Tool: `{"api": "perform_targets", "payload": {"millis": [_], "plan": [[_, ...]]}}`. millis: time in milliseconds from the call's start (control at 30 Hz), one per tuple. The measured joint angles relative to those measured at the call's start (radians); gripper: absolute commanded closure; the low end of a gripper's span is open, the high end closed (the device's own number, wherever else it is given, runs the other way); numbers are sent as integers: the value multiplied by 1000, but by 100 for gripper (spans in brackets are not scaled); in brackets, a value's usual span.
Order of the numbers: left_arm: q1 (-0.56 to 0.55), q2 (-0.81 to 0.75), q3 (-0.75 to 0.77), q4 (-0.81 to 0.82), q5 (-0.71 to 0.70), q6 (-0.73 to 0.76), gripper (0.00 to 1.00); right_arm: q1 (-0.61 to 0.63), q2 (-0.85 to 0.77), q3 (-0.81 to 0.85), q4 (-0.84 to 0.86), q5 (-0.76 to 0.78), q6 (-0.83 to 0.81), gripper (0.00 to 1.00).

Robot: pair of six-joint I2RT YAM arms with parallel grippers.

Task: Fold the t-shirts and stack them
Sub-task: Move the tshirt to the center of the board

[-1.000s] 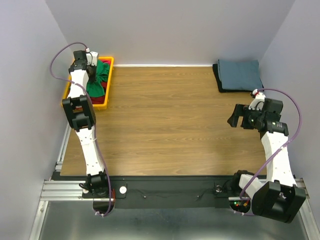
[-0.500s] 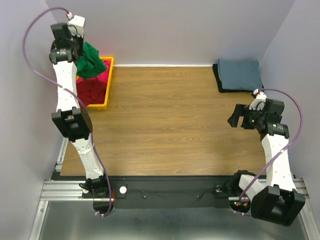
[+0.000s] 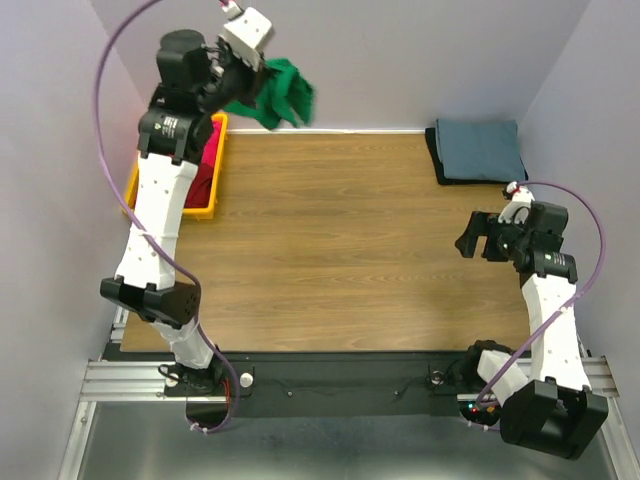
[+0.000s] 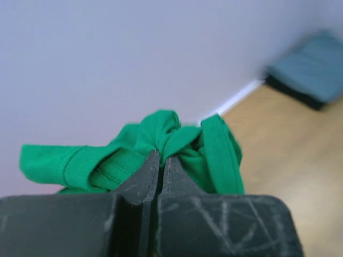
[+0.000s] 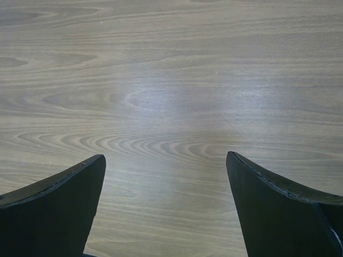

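Top external view: found left fingers raised high above the counter, close to the back wall and just right of the yellow bin. Logged green shirt as airborne and bunched, trailing from those fingers toward the right, touching neither bin nor counter.

Left wrist view: confirmed left fingers clenched with no gap, pinching a fold of green shirt right at the tips. Noted a ribbed band looped out to one side; cannot tell whether hem or collar. Could read no long axis: crumpled wad, nothing flat.

Took the bare counter below and nearward of the wad as the relation that matters for the coming put-down. Judged left arm the nearer by far, carrying the load already. Placed right fingers well apart from the shirt, low over the right side of the counter.

Right wrist view: recorded both pads spread wide, grasping nothing, only wood grain between them.

Also logged blue-grey shirt folded at the far right corner, lying on black shirt, of which only an edge shows. Spotted red cloth in the bin, partly hidden by the left arm.

Judged a single pinch too little for spreading; expect need of a second grip from the right side once the wad is down.
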Motion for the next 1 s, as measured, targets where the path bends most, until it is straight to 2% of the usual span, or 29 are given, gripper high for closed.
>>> {"api": "perform_targets", "payload": {"millis": [33,100,133,167,200,267,300,333,400,533,667,800,1000], "plan": [[-34,-19,-29,2,24,-7,100,0,-2,0,0,3,0,0],[-79,-61,-100,-4,84,-18,90,0,-2,0,0,13,0,0],[-92,-92,-171,7,121,-21,81,0,2,3,-5,20,0,0],[-95,-114,-224,5,142,-21,64,0,10,10,-11,26,-2,0],[-97,-148,-313,-6,168,-21,35,0,26,22,-16,32,-5,0],[-95,-197,-469,24,177,7,24,0,54,51,-36,35,-20,0],[-91,-227,-568,7,177,31,7,0,67,68,-45,34,-32,0],[-87,-239,-624,9,177,50,6,0,82,90,-57,33,-47,0],[-66,-291,-867,1,175,98,4,0,107,132,-85,25,-77,0],[-17,-326,-1131,-35,176,156,6,0,156,189,-125,-45,-130,2],[-10,-385,-1212,-42,186,205,11,5,232,195,-171,-147,-175,8],[-18,-444,-1275,-18,201,248,14,63,325,195,-190,-174,-193,17],[-47,-393,-1408,48,187,264,14,334,439,188,-144,-115,-189,17]]}}
